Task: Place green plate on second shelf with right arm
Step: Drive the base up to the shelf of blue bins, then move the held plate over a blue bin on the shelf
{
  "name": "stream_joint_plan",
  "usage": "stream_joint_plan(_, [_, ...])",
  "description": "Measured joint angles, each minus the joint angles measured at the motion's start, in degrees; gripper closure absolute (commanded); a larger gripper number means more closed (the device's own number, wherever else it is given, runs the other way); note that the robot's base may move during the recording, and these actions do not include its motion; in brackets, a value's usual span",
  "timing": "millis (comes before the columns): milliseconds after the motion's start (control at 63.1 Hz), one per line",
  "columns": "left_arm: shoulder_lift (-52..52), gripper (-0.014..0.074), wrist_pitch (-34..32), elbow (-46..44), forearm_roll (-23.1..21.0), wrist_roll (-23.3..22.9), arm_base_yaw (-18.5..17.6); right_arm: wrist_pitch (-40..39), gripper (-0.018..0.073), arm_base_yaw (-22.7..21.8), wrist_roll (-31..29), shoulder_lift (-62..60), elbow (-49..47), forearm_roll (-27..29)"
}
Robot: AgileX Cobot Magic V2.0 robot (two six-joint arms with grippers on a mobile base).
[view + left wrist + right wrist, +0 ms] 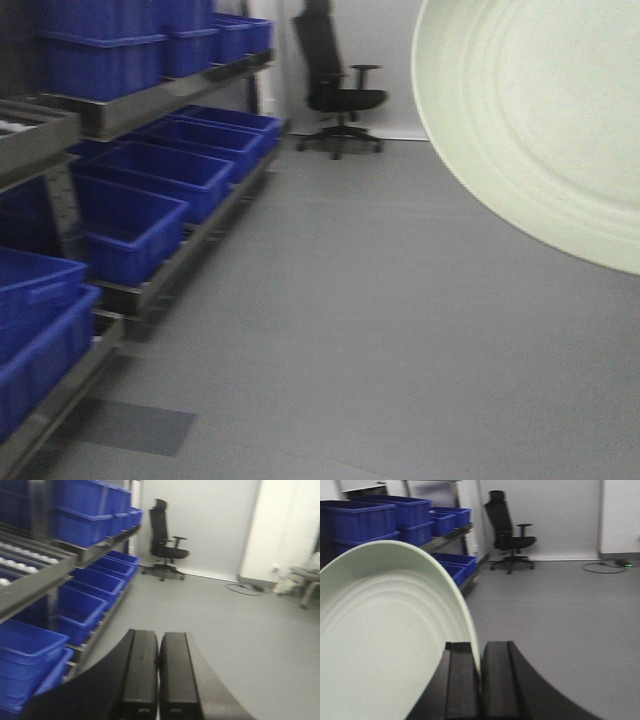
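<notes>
Right tool: my right tool [480, 655] is pinching the rim of the green plate [390, 630] between its two black fingers [462, 680] — narrow, clamped on the edge.
Green plate: it is hanging in the air off that tool, tilted up on edge, its ringed face facing the right wrist camera. From the front camera I am seeing the green plate [540, 120] filling the upper right corner, well apart from the rack.
Left tool: my left tool [158, 645] is showing both fingers pressed together with nothing between them — closed and empty.
Shelf rack: the shelf rack [150, 105] is running along my left side.
Blue bins: blue bins [130, 225] are sitting in rows on its levels.
Floor: grey floor [380, 300] is lying open between me and the far wall.
Office chair: a black office chair [340, 95] is standing at that wall, past the rack's end.
Cable: a loop of cable [602, 567] is lying on the floor right of the chair.
</notes>
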Motion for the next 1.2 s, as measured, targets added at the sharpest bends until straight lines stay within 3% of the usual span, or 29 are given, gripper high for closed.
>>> stream_joint_plan(1205, [0.00, 0.0466, 0.00, 0.00, 0.00, 0.00, -0.18, 0.10, 0.0506, 0.00, 0.00, 0.00, 0.00, 0.00])
